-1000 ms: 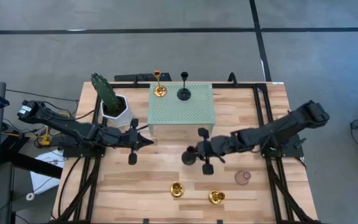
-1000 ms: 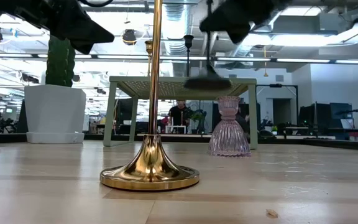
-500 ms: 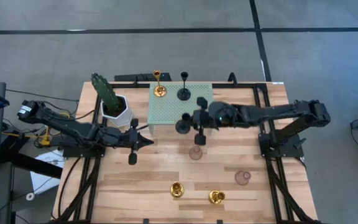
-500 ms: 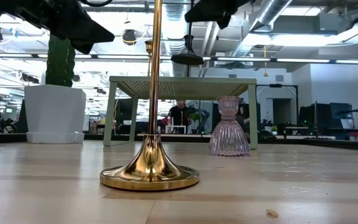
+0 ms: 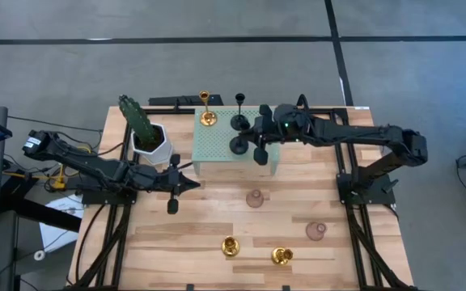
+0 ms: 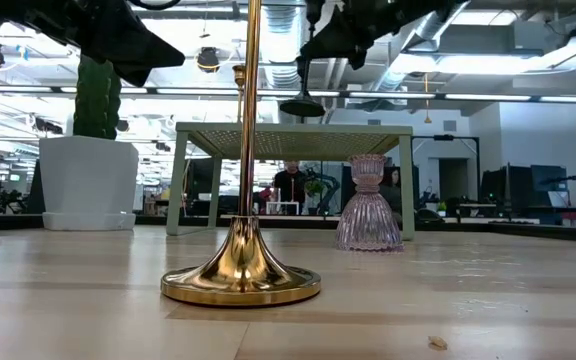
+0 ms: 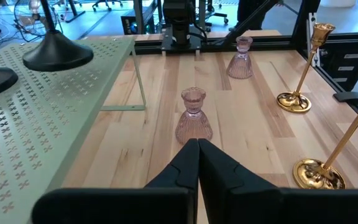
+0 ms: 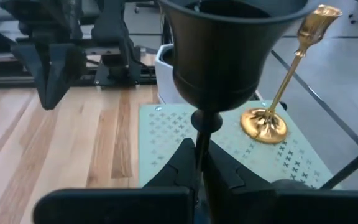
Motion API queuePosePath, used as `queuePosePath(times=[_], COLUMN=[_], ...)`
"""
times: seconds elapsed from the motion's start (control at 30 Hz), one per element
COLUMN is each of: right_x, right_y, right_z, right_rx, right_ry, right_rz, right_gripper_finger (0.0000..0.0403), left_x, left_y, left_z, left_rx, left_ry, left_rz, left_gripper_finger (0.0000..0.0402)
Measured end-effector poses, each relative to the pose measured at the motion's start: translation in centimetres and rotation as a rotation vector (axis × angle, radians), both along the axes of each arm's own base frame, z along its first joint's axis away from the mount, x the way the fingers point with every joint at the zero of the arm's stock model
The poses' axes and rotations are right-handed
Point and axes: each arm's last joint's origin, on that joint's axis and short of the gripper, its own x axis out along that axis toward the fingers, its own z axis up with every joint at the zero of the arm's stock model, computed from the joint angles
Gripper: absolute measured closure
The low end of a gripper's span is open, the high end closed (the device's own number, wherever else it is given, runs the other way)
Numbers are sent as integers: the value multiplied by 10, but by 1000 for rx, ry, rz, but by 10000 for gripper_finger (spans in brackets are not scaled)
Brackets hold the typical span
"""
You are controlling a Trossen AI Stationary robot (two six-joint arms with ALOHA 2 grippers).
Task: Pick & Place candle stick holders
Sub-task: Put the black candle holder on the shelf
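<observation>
My right gripper (image 5: pixel 253 144) is over the pale green perforated stand (image 5: pixel 217 145), shut on a black candle stick holder (image 5: pixel 239 145). The held holder also shows in the low view (image 6: pixel 303 104). A second black holder (image 5: pixel 239 121) and a gold one (image 5: pixel 207 117) stand on their bases on the stand's far part. Two pinkish holders (image 5: pixel 255 198) (image 5: pixel 316 231) and two gold ones (image 5: pixel 230 246) (image 5: pixel 281 256) stand on the table. My left gripper (image 5: pixel 176 183) is shut and empty, left of the stand's near corner. My right gripper pinches the black holder's thin stem (image 8: pixel 202 134) between its two fingers, just below the cup. The fingers slant down from the table's right and lie across the stem. The holder hangs base down, about upright, its base (image 6: pixel 303 105) clear above the stand's top.
A green cactus in a white pot (image 5: pixel 146 133) stands left of the stand. A gold holder (image 6: pixel 240 280) stands close before the low camera, with a pinkish one (image 6: pixel 368 205) behind it. Bare wood lies between the stand and the near holders.
My right gripper has risen from the middle of the table and gone toward the far edge, carrying the black holder up and over the green stand. The holder has stayed base down. The pinkish holder that the gripper covered now shows on the table.
</observation>
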Motion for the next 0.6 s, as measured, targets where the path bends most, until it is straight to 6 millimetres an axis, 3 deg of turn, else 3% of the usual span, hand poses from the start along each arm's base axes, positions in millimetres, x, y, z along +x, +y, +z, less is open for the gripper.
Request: queuePosePath(times=[0.4, 0.6], right_x=[-3, 9], right_y=[-14, -19], right_z=[1, -14], right_rx=[12, 37], right_ry=[-15, 15], right_rz=[-30, -31], right_gripper_finger=[403, 403], left_x=[0, 0], left_y=[0, 0], left_z=[0, 1], left_rx=[-1, -2], left_ry=[-4, -6], left_rz=[0, 0], left_gripper_finger=[394, 394])
